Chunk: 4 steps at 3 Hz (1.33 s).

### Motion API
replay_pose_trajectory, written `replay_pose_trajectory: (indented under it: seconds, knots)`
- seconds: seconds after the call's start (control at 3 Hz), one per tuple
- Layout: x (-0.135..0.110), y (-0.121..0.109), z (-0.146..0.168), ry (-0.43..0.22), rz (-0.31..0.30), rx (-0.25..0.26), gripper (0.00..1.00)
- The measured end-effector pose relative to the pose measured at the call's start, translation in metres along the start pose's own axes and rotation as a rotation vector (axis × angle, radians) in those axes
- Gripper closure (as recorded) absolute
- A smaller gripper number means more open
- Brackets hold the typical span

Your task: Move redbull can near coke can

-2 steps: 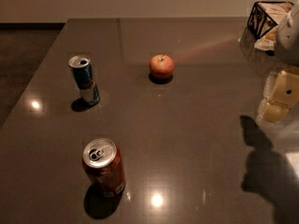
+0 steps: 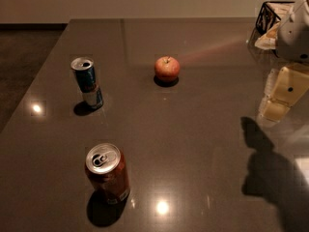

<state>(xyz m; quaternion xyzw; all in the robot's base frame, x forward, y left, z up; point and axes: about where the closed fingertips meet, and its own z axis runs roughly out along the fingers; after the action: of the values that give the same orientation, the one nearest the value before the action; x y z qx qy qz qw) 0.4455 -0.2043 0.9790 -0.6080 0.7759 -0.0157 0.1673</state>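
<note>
Cream gripper (image 2: 277, 98) hangs over dark grey counter (image 2: 203, 144), well right of round red apple (image 2: 167, 68), holding nothing; whether it is open or closed cannot be told.

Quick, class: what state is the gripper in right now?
Gripper: cannot be told; it hangs at the right edge of view, away from the redbull can and coke can.

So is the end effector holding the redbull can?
No, the end effector hangs at the picture's right edge, far from the redbull can standing at left.
</note>
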Motion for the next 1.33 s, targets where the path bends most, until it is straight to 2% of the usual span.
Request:
replay_pose_trajectory:
  seconds: [0.67,1.33]
  knots:
    - [-0.092,-0.012,0.018,-0.163,-0.049,-0.03,0.0]
    - [-0.198,-0.009,0.044,-0.284,-0.087,-0.064,0.0]
